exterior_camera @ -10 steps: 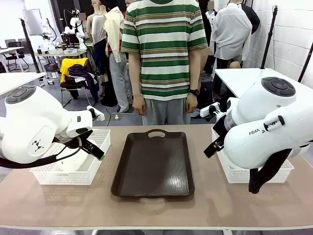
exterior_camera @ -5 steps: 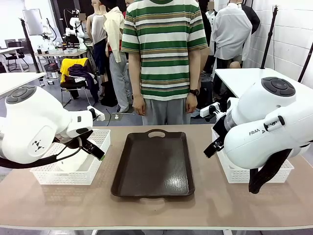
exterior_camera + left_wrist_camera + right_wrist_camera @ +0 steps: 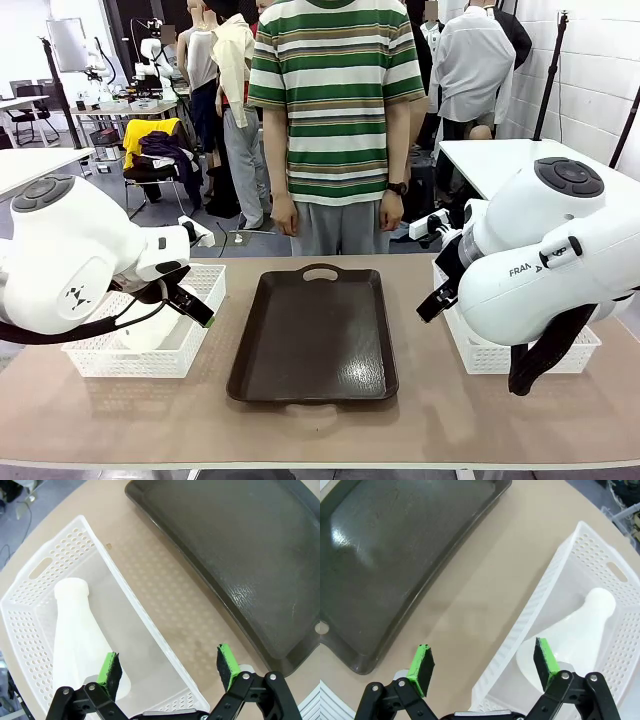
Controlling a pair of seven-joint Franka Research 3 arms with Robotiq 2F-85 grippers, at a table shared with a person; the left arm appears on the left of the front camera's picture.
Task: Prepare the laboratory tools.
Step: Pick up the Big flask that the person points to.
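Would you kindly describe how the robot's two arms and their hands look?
The left arm and right arm are bulky, rounded white shells with dark grey round joint caps; the right bears black FRAN lettering, the left a small black emblem. Black cables hang beneath each. The left hand and right hand are black, two-fingered, with green pads at the tips.

Bright, even room light casts soft shadows, leaves pale glare on the dark tray (image 3: 314,335), and wrist views bend near edges.
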